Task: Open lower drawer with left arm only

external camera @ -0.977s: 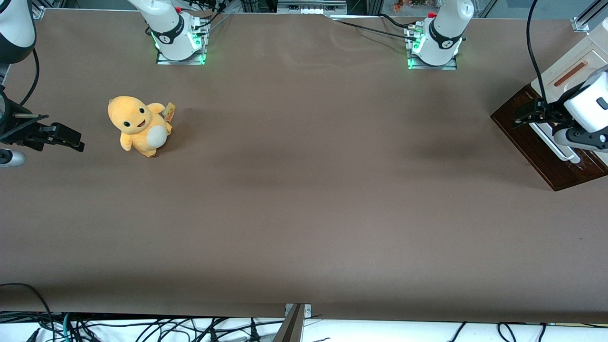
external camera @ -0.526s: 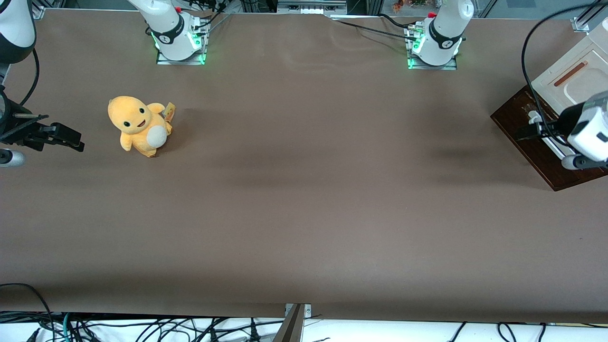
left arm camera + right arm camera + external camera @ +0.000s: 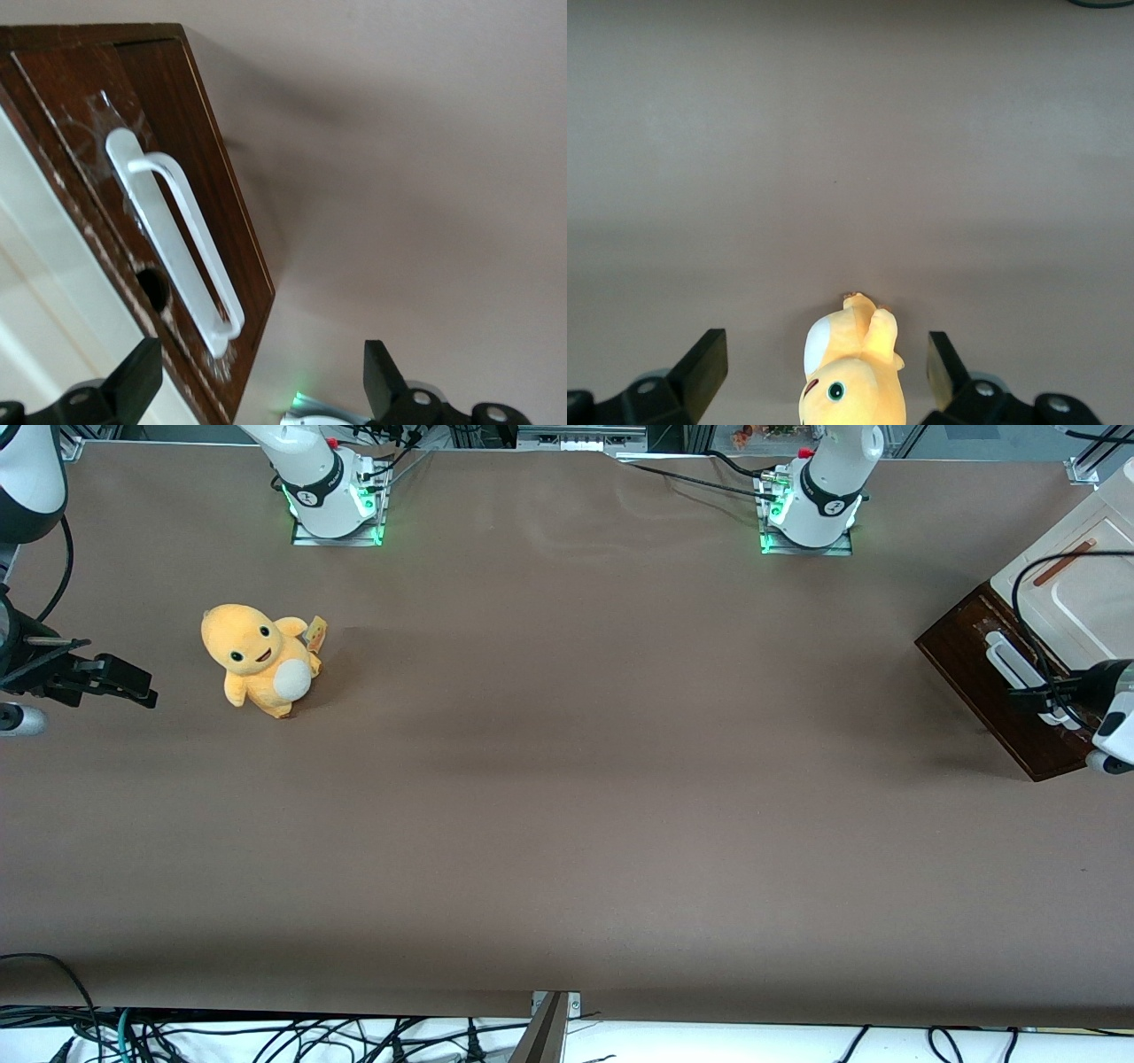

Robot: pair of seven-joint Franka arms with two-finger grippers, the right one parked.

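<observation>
The cream cabinet (image 3: 1085, 593) runs off the front view's edge, so only part of it shows. The left arm (image 3: 1118, 722) is cut off there too, with only its wrist showing. Its pincer (image 3: 261, 390) shows just two spread fingertips (image 3: 137, 376) in the wrist view. The arm covers the nearer end of the lower drawer's (image 3: 979, 660) white handle (image 3: 1019, 669).
</observation>
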